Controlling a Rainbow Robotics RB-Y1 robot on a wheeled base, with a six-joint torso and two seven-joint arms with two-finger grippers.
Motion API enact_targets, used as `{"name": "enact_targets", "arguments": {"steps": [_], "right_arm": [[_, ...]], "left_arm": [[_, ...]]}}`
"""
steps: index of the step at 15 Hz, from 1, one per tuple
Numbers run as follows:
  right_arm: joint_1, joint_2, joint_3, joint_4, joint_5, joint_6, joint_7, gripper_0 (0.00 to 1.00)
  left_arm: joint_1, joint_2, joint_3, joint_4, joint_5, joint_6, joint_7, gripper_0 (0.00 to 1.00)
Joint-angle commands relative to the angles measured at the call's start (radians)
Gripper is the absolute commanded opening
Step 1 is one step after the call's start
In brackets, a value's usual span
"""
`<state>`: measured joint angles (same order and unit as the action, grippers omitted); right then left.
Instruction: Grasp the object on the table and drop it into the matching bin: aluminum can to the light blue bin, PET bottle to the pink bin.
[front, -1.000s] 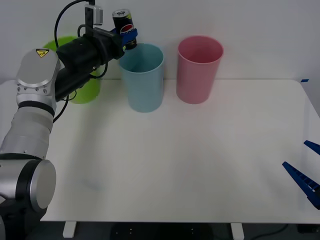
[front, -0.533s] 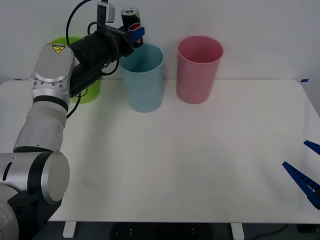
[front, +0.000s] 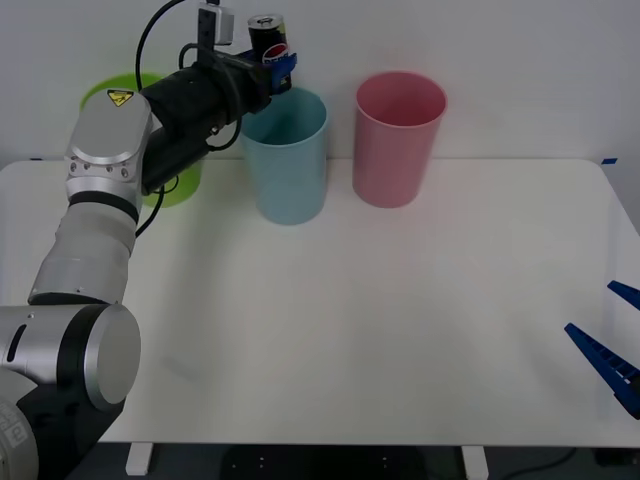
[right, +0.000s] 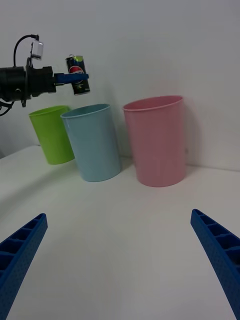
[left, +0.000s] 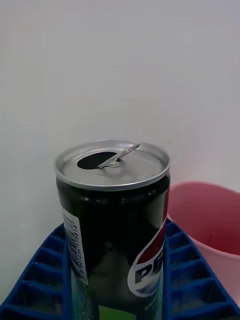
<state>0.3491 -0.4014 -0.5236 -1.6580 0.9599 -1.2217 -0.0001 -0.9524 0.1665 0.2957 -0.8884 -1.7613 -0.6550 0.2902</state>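
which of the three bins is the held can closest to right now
The light blue bin: the left gripper holds the can just above its rim, nearer than the lime green bin or the pink bin.

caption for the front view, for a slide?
Left gripper holds the aluminum can above the light blue bin, pink bin alongside.

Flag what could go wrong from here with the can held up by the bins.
1. The left pincer holds the can above the opening of the light blue bin, about over its middle; released now, it might still clip the rim and bounce onto the table.
2. The lime green bin stands close beside; a deflected can could land there.
3. The can's tab is open; leftover liquid might spill.
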Motion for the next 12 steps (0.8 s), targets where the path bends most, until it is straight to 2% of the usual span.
{"name": "enact_targets", "arguments": {"steps": [1, 7, 11, 12], "right_arm": [[0.000, 0.000, 0.000, 0.000, 0.000, 0.000, 0.000, 1.00], [0.000, 0.000, 0.000, 0.000, 0.000, 0.000, 0.000, 1.00], [0.000, 0.000, 0.000, 0.000, 0.000, 0.000, 0.000, 1.00], [0.000, 0.000, 0.000, 0.000, 0.000, 0.000, 0.000, 1.00]], "left_arm": [[0.003, 0.001, -0.001, -0.001, 0.016, 0.000, -0.009, 1.00], [0.021, 0.011, -0.001, -0.001, 0.080, -0.023, -0.019, 1.00], [0.050, 0.048, -0.023, -0.006, 0.167, -0.057, -0.037, 1.00], [0.064, 0.070, -0.044, -0.009, 0.217, -0.064, -0.042, 1.00]]}}
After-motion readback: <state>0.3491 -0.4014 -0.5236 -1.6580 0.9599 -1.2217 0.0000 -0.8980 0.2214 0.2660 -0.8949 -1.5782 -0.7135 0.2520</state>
